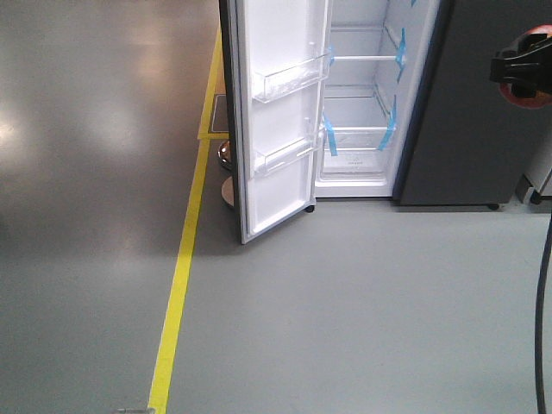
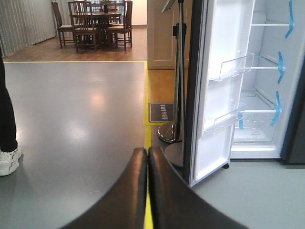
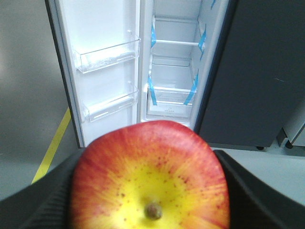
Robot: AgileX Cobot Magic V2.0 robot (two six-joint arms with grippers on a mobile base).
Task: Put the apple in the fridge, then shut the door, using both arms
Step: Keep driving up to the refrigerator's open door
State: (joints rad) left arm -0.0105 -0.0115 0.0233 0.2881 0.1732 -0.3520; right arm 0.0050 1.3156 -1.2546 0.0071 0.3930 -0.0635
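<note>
apple clamped in right claw, fridge open ahead

grey floor (image 1: 345, 310) runs up to the fridge (image 1: 483, 112), dark grey outside, white inside, well ahead of me. its door (image 1: 280, 190) stands wide open on the left, white inner face toward me, with two clear bins (image 1: 289, 79) one above the other. clear shelves (image 1: 362, 59) cross the inside. a yellow floor line (image 1: 177, 293) runs up toward the door's left side. my left claw (image 2: 147, 191) has both fingers pressed together, low over the floor. my right claw (image 1: 523, 67) sits high at the right, fingers (image 3: 257, 191) clamped either side of the apple (image 3: 150, 176), red fading to yellow, stem dimple facing the wrist camera, well short of the fridge. blue tape strips (image 1: 390, 121) sit at the shelf edges.
</note>
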